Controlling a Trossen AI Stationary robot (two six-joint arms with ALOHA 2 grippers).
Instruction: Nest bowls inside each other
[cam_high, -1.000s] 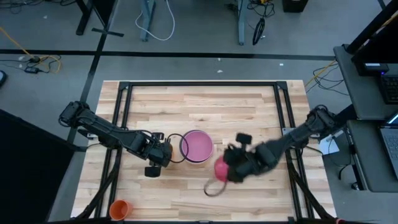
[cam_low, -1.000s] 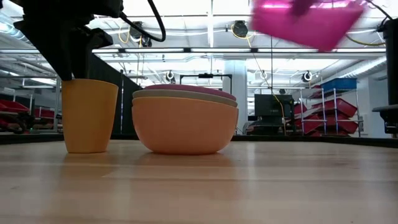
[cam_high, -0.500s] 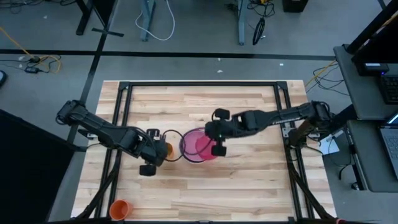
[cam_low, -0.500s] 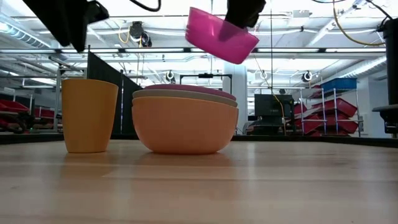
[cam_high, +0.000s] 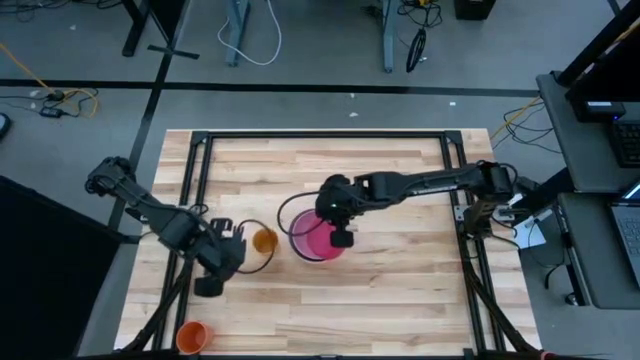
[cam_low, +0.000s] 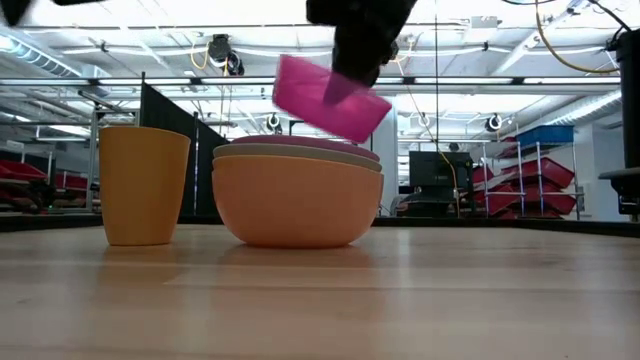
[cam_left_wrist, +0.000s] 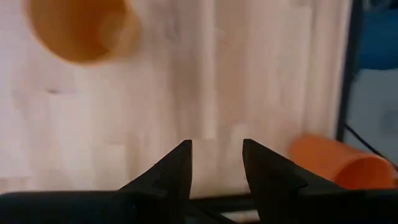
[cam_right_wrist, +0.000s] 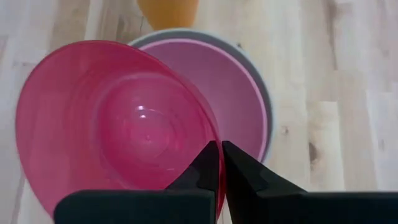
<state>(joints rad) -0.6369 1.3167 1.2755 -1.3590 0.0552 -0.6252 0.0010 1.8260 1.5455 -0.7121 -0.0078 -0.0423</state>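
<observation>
Your right gripper (cam_right_wrist: 219, 163) is pinched shut on the rim of the magenta bowl (cam_right_wrist: 112, 130), holding it tilted just above the stacked bowls (cam_low: 296, 195) at table centre. At the stack's nine o'clock stands an amber cup (cam_high: 263, 240). Your left gripper (cam_left_wrist: 216, 163), fingers parted and empty, hangs beyond it near eight o'clock.

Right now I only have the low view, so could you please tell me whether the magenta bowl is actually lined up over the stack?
Observer: From above, the magenta bowl hangs over the stack of bowls, tilted, held by the right gripper.
Operator: Is the grip on its rim?
Observer: Yes, the right wrist view shows the fingers pinched on the rim.
Operator: Where is the left arm?
Observer: The left gripper is empty, open, beside the amber cup.
</observation>
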